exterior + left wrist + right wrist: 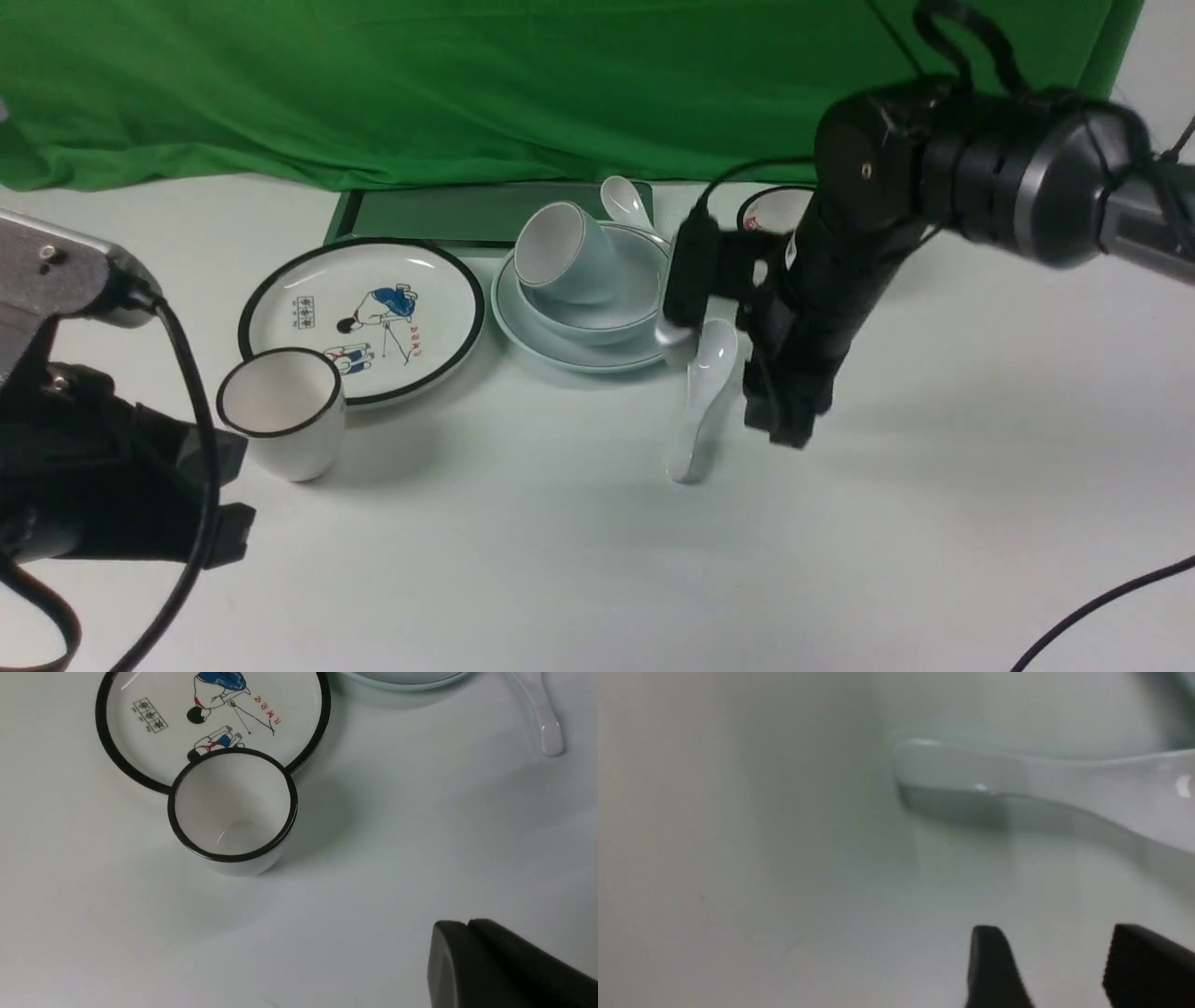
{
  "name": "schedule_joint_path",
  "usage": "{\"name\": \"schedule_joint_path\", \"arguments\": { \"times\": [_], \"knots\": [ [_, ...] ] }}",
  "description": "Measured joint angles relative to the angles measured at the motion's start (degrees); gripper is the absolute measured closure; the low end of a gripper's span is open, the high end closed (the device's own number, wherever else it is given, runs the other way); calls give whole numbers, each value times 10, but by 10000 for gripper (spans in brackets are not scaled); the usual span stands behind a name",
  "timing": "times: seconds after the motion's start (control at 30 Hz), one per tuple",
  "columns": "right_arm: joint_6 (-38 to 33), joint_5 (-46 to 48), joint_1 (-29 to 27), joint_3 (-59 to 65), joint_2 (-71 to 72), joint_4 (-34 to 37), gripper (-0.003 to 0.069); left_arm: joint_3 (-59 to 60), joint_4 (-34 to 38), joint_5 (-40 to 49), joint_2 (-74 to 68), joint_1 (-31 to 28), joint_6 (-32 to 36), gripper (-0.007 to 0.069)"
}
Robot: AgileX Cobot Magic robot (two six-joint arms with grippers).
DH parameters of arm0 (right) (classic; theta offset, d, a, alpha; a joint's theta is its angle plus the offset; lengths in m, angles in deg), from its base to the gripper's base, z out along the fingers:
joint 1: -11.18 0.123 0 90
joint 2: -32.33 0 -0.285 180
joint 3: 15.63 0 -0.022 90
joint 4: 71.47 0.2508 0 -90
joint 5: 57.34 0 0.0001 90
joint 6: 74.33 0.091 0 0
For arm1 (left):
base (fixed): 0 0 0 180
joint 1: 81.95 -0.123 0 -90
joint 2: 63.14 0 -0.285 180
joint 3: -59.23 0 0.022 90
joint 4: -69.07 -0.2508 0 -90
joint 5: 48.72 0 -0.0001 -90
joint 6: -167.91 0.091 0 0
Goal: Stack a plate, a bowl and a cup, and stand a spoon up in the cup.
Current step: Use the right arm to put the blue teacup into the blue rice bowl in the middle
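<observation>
The pale blue-green plate (523, 334) sits mid-table with the matching bowl (621, 313) on it. The pale blue cup (583, 261) leans tilted inside the bowl, its mouth facing front-left. A white spoon (702, 401) lies on the table just right of the plate, handle toward me. Its handle also shows in the right wrist view (1017, 777). My right gripper (782, 415) is open and empty, low beside the spoon's right side; in the right wrist view (1057, 952) nothing lies between its fingers. My left gripper (467, 926) is shut and empty at the front left.
A second white spoon (624, 200) rests behind the bowl. A white black-rimmed cartoon plate (299, 289) and a white black-rimmed cup (280, 411) stand at the left. A small black-rimmed bowl (780, 207) is behind my right arm. A dark tray (439, 215) lies at the back.
</observation>
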Motion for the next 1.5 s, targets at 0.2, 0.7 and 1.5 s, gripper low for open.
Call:
{"name": "schedule_joint_path", "arguments": {
  "times": [0.2,0.7,1.5],
  "knots": [
    [14,-90,19,22,0,-1,230,0,0,-2,0,0,0,661],
    [239,-20,35,-252,-85,82,652,0,2,-32,0,0,0,656],
    [402,-152,41,-292,-149,-100,606,0,2,-35,0,0,0,656]
  ]
}}
